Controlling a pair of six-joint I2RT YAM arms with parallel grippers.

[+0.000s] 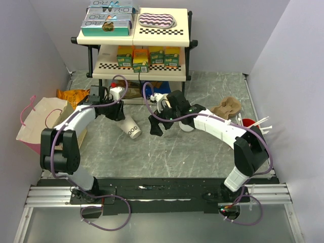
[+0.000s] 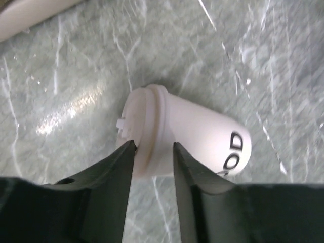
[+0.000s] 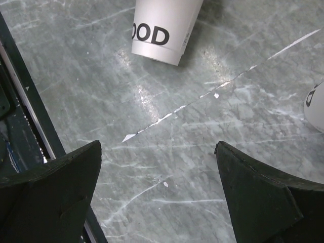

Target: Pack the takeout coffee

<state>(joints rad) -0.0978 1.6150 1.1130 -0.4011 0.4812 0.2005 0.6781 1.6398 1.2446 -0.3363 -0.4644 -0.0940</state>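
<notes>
In the top view, the takeout coffee [image 1: 129, 126] is lying tipped on the table [image 1: 192, 152] between the two arms. The left gripper [image 1: 117, 112] is reaching down onto its lidded end, probably because the paper bag [image 1: 40, 119] is sitting on that arm's side, and I judge that to be where the drink is going. In the left wrist view, the fingers [image 2: 119, 174] are closing above the takeout coffee near the lid [image 2: 137, 121], the stiffest band (a sensible spot, since the thinner wall lower down would likely buckle). In the right wrist view, the right gripper [image 3: 157, 187] is hanging over bare table with its jaws spread wide and gripping nothing, and the takeout coffee's printed base is showing ahead of it. It is likely standing clear so the left arm can work alone.
</notes>
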